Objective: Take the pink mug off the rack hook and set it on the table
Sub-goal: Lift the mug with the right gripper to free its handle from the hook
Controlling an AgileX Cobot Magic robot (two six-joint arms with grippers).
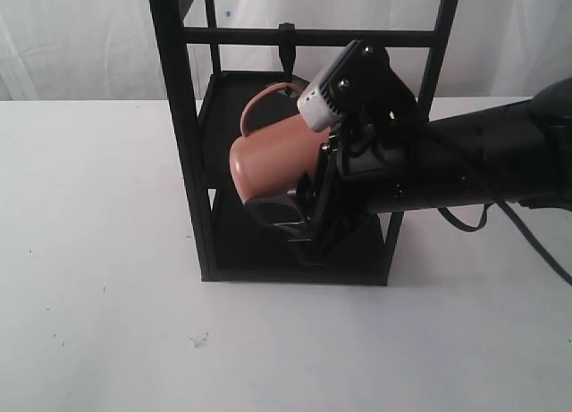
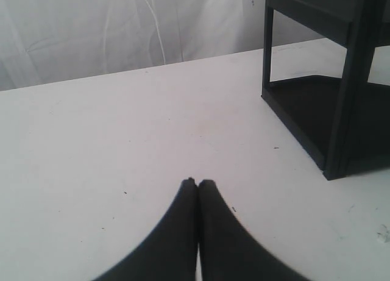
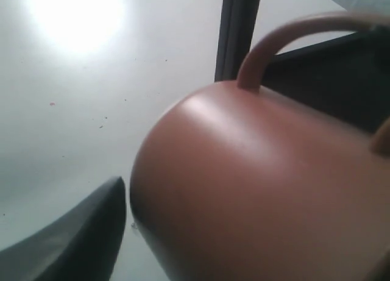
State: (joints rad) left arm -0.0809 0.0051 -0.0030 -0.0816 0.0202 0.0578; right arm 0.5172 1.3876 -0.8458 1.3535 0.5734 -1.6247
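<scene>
With right hand (image 1: 302, 184) clamped on mug (image 1: 268, 162), drop handle clear of hook (image 1: 286, 54), back out between rack (image 1: 179, 117) posts, lower to bench (image 1: 107, 296). Leave left hand (image 2: 197, 183), tips together, aside.

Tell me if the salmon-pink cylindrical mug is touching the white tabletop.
Apart. The exterior view shows the salmon-pink cylindrical mug held sideways in the right gripper, up inside the black metal-frame rack, clear above the white tabletop.

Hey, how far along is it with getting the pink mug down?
Grasp done: the right claw grips the pink mug, tilted sideways. In hand: unhooking; its handle sits just under the rack hook, clearance unclear. Still to do: setting it on the table.
</scene>
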